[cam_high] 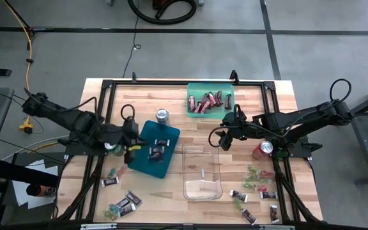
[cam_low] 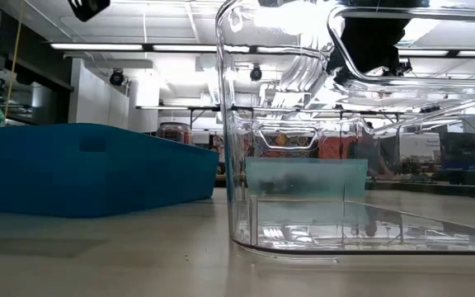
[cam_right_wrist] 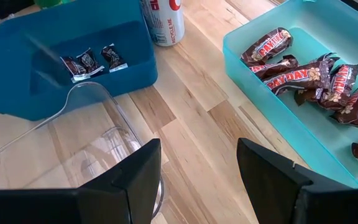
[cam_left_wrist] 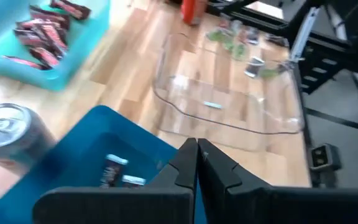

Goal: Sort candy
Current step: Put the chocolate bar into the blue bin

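L pincer (cam_high: 133, 148) closed, empty; mini bars (cam_high: 159, 151) just beside, in blue bin (cam_high: 169, 132).

Silver can (cam_left_wrist: 8, 134) blurred, partly cropped

Bright even overhead lighting, ceiling strip lights (cam_low: 97, 47) visible, glare on clear plastic tray (cam_low: 303, 124), soft shadows, left wrist view motion-blurred.

I see a robotics lab: framed wooden table (cam_high: 171, 89) on grey concrete floor (cam_high: 171, 51), ceiling strip lights (cam_low: 97, 47), loose cables (cam_high: 27, 38).
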